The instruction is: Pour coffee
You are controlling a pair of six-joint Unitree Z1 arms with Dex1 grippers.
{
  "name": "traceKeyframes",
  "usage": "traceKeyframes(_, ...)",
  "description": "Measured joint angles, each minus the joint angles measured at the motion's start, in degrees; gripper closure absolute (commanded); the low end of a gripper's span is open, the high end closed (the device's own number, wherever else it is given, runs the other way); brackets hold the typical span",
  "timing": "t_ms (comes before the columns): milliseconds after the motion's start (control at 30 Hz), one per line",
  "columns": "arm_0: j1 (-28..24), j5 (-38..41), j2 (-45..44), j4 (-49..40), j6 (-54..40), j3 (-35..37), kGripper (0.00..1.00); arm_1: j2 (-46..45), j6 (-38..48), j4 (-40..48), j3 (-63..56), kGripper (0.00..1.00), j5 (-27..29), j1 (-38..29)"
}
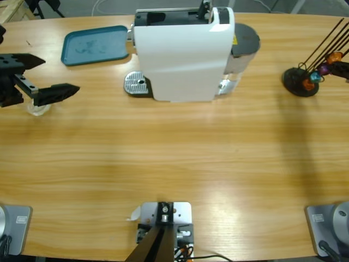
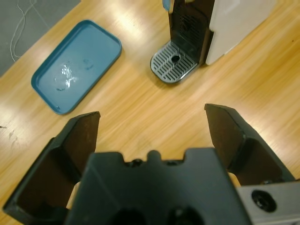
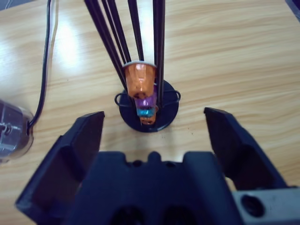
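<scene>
Your left gripper (image 2: pixel 152 122) has its black jaws spread wide and holds nothing. Beyond them lie the teal rectangular plastic tray (image 2: pixel 75 63) and the round perforated metal drip plate (image 2: pixel 174 61) of the white box-shaped coffee machine (image 1: pixel 182 52). In the high view a small clear glass (image 1: pixel 38 108) stands on the wooden counter (image 1: pixel 174 158) right under those jaws — whether it holds the coffee, you cannot tell from here. Judging by this, the glass comes first: lower squarely around it, close gently, keep it upright. Your right gripper (image 3: pixel 154 119) is also wide open and empty, facing the black wire capsule stand (image 3: pixel 146 105) with its orange capsule (image 3: pixel 139 80) — meanwhile move it in to that capsule.
</scene>
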State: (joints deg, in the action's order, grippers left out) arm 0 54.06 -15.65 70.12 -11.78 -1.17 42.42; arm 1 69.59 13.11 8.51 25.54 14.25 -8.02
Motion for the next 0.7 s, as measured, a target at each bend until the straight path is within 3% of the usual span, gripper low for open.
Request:
traceKeyframes(133, 0.0, 0.0, -0.1, 2.4, 0.0, -0.1, 0.032, 2.5, -1.5, 4.4, -0.4, 0.404, -0.6, 0.2)
traceKeyframes(200, 0.0, 0.0, 0.1, 3.3, 0.2, -0.1, 0.032, 3.8, -2.5, 6.5, -0.6, 0.409, -1.1, 0.3)
traceKeyframes(267, 0.0, 0.0, 0.5, 4.0, 0.4, 0.1, 0.032, 4.9, -3.0, 8.1, -0.8, 0.566, -1.5, 0.3)
traceKeyframes(467, 0.0, 0.0, 2.1, 5.7, 0.8, 1.2, 0.032, 6.7, -3.7, 10.0, -1.6, 0.574, -2.3, 0.9)
traceKeyframes(533, 0.0, 0.0, 2.3, 5.9, 1.1, 1.3, 0.032, 7.0, -3.8, 10.3, -1.7, 0.707, -2.5, 1.1)
traceKeyframes(700, 0.0, 0.0, 2.4, 6.0, 1.7, 1.3, 0.032, 7.2, -4.2, 11.3, -1.8, 0.908, -3.2, 2.3)
